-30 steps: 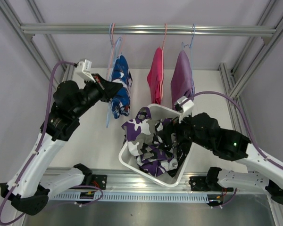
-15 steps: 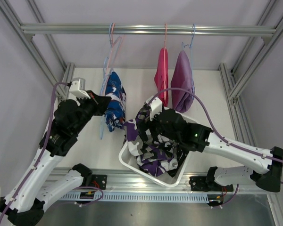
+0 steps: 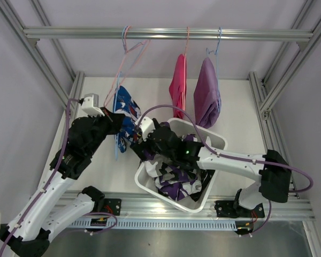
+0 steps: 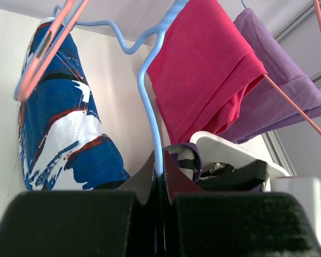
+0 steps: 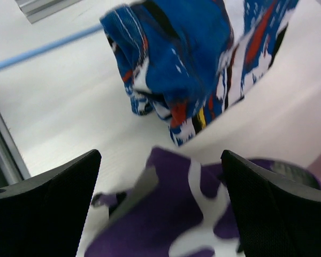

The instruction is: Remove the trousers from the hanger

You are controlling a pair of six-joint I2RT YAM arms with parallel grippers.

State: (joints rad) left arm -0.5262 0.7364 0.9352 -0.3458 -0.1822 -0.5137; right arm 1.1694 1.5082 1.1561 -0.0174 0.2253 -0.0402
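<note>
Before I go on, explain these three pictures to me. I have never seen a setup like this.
This is a robot with two arms bolted at the near edge of a table. One picture looks down from above. The other two come from small cameras, one on each wrist.

Three pairs hang from a rail: blue-white patterned trousers, pink trousers and lilac trousers. A white basket on the table holds purple camouflage trousers.

The left hand is shut on the wire of a blue hanger, beside the patterned pair. The right hand is open and holds nothing. It is above the camouflage cloth and faces the patterned pair.
</note>
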